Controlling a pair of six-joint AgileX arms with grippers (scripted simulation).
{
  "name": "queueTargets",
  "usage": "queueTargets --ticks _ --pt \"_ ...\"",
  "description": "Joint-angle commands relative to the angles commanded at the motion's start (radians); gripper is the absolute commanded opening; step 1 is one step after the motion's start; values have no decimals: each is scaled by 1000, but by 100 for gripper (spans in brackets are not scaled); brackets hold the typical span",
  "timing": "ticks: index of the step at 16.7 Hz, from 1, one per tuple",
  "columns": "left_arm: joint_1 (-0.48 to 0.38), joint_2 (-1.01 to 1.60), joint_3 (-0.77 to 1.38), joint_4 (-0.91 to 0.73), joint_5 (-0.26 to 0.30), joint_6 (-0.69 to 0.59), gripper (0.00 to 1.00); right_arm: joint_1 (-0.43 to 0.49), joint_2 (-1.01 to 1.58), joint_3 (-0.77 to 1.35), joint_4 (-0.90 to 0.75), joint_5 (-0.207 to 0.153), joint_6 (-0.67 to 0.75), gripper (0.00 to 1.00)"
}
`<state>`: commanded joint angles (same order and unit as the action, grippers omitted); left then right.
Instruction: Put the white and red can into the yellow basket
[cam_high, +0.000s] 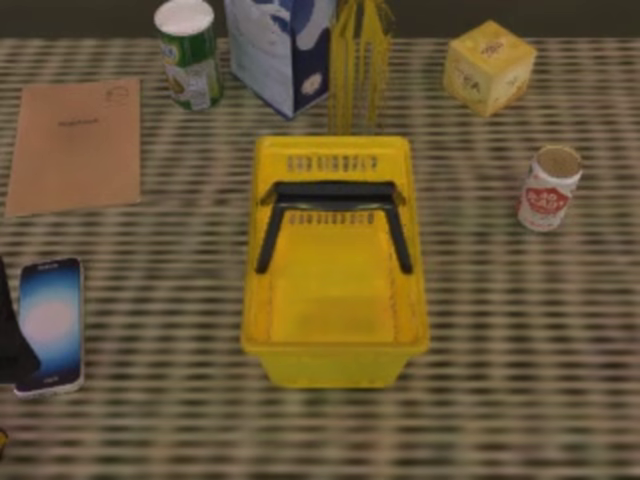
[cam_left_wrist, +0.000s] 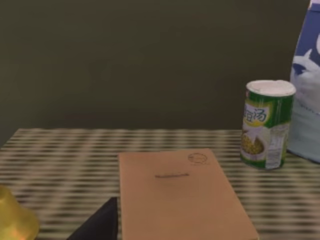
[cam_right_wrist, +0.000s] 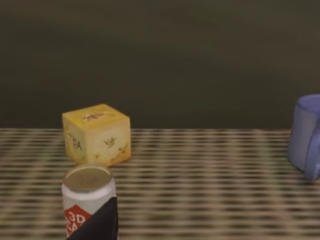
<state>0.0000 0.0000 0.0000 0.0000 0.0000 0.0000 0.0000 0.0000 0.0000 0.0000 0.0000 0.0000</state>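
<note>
Top view: white and red can (cam_high: 549, 188) upright on the desk (cam_high: 520, 330), right of the yellow basket (cam_high: 335, 262) and apart from it; only the left pincer's tip visible | Left wrist view: brown folder (cam_left_wrist: 180, 197), green-and-white can (cam_left_wrist: 266, 125); pincer state cannot tell | Right wrist view: can (cam_right_wrist: 86, 196) near yellow cube box (cam_right_wrist: 97, 133); pincer state cannot tell

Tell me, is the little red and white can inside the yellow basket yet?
Not yet. The white and red can stands upright on the table, to the right of the yellow basket, which looks empty inside.
</note>
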Motion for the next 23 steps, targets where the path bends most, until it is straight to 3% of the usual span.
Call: queueTargets --ticks 5,9,23 --pt "0 0 0 0 0 0 100 10 61 57 -46 -3 -17 100" --pt "0 0 0 0 0 0 100 33 290 268 -198 -3 -75 100" --pt "0 0 0 0 0 0 100 155 1799 1619 -1070 4 -411 100"
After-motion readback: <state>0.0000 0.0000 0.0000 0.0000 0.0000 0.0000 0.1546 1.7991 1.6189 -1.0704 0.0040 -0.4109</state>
